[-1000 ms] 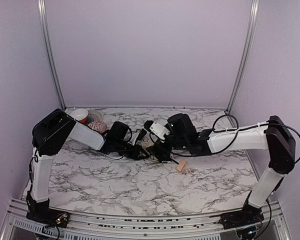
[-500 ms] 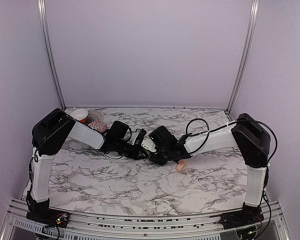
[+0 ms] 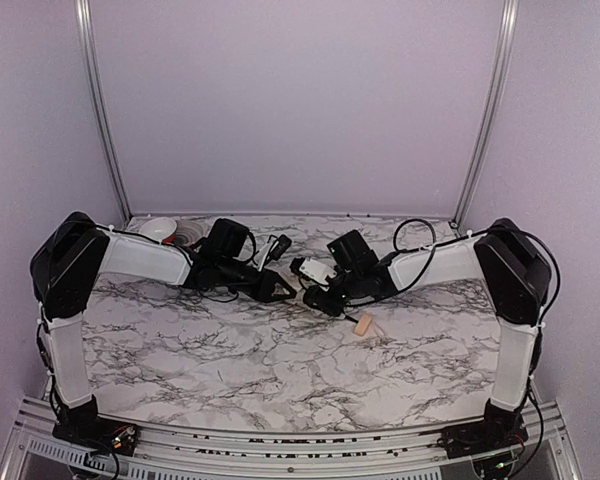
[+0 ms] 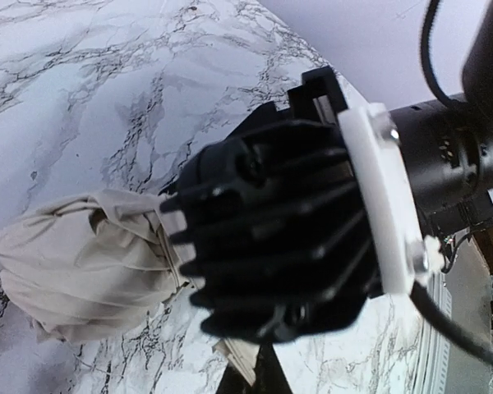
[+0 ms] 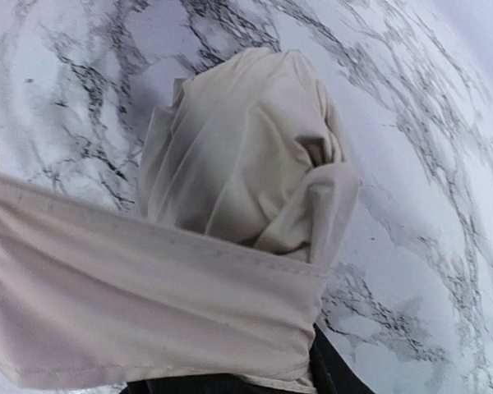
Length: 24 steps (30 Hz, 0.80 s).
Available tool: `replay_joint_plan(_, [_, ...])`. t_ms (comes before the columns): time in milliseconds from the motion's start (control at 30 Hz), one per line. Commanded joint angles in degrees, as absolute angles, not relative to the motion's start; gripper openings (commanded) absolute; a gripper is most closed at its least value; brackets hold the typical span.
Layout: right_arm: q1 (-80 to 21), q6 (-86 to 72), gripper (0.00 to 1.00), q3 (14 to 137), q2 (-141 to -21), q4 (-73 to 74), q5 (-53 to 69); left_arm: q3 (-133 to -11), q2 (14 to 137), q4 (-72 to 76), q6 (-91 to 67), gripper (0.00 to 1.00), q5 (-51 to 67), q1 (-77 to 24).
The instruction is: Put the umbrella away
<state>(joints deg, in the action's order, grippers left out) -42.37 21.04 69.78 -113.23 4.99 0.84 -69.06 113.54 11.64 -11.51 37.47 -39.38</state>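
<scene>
The umbrella lies mid-table between my two grippers. Its cream canopy [image 4: 82, 263] is a bunched bundle on the marble, and its tan knob handle [image 3: 363, 323] points toward the front right. My left gripper [image 3: 283, 290] is shut, and a cream flap of the canopy [image 4: 245, 349] sticks out at its jaws [image 4: 259, 369]. My right gripper [image 3: 318, 298] faces it from the right, right against the fabric. In the right wrist view a taut band of canopy [image 5: 148, 312] covers the jaws; only one black finger [image 5: 337, 373] shows beside the bundle [image 5: 246, 164].
A white bowl [image 3: 160, 229] and a striped object [image 3: 192, 233] sit at the back left, behind my left arm. The right wrist's black body and white plate [image 4: 370, 197] fill much of the left wrist view. Marble table [image 3: 280, 380] stretches toward the front.
The left gripper has shifted slightly toward the back of the table, with the umbrella between the grippers. The right gripper's fingers have drawn closer together. The handle has slid slightly back.
</scene>
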Motion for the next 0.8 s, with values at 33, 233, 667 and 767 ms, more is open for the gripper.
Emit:
replay_joint_plan(33, [-32.3, 12.6, 0.00, 68.3, -111.1, 6.0, 21.8, -68.1, 107.0, 7.5, -11.3, 0.00, 42.6, -39.6])
replay_joint_plan(233, [-28.2, 6.4, 0.00, 70.6, -111.9, 4.4, 37.2, -66.8, 106.0, 8.1, -12.8, 0.00, 42.7, -40.1])
replay_joint_plan(667, [-25.3, -13.2, 0.00, 71.8, -117.9, -6.3, 43.7, -65.8, 116.7, 16.5, -20.6, 0.00, 41.6, -42.1])
replay_joint_plan(767, [-25.3, -16.7, 0.00, 71.2, -118.9, -8.1, 37.1, -65.6, 115.1, 20.5, -22.0, 0.00, 41.4, -44.6])
